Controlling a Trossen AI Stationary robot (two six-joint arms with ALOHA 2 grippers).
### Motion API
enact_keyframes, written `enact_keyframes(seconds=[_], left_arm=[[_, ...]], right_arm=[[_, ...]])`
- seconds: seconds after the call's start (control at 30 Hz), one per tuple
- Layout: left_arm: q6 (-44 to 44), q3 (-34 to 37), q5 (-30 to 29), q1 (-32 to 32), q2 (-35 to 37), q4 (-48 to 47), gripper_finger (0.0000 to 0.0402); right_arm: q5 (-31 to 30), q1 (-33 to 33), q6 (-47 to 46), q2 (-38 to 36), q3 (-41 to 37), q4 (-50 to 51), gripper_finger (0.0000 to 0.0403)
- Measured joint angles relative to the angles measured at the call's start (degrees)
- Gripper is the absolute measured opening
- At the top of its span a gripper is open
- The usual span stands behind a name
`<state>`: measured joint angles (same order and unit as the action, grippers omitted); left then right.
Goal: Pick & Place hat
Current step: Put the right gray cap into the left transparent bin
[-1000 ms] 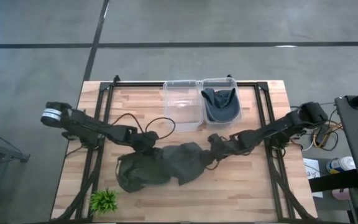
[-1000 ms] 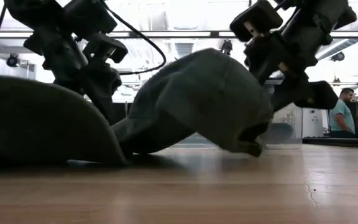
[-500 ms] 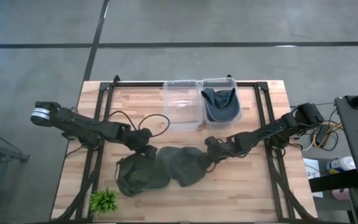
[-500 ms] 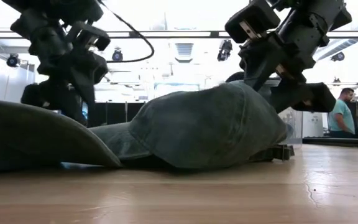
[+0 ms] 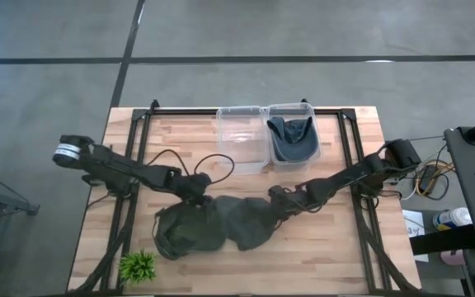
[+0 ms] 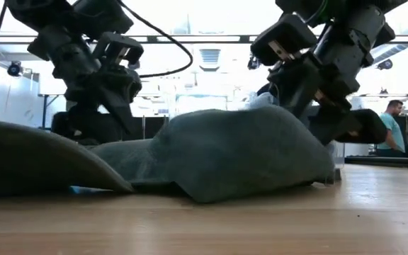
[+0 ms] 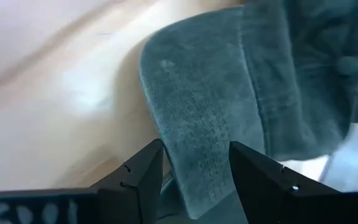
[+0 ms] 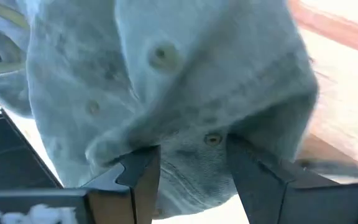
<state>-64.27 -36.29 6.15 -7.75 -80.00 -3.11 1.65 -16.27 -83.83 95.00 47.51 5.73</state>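
A dark green fabric hat (image 5: pixel 242 219) lies on the wooden slatted table (image 5: pixel 336 256), touching a second dark green cap (image 5: pixel 184 231). The left gripper (image 5: pixel 198 191) has the hat's brim between its part-open fingers (image 7: pixel 135 180). The right gripper (image 5: pixel 277 200) is part open at the crown's edge. A clear plastic bin (image 5: pixel 293 132) holds another dark hat.

A dark grey-green cloth hat (image 5: pixel 250 219) lies crumpled on the wooden table (image 5: pixel 320 256), just in front of two clear plastic bins (image 5: pixel 264 136). Its rounded crown (image 6: pixel 250 159) rests on the wood, with stitched panels and small eyelets showing. A second dark hat (image 5: pixel 186 231) lies touching it, on the side toward a small green plant (image 5: pixel 137 266). A third dark hat (image 5: pixel 293 139) sits folded inside one bin.
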Motion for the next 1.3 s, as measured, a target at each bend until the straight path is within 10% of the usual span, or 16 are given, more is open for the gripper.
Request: enact_keyframes(seconds=[1.3], left_arm=[[7.7,-0.1,-2.4,0.0,0.2,20.6,0.0174]], right_arm=[[-6.4,3.7,7.8,3.4,7.7,-3.1,0.0178]])
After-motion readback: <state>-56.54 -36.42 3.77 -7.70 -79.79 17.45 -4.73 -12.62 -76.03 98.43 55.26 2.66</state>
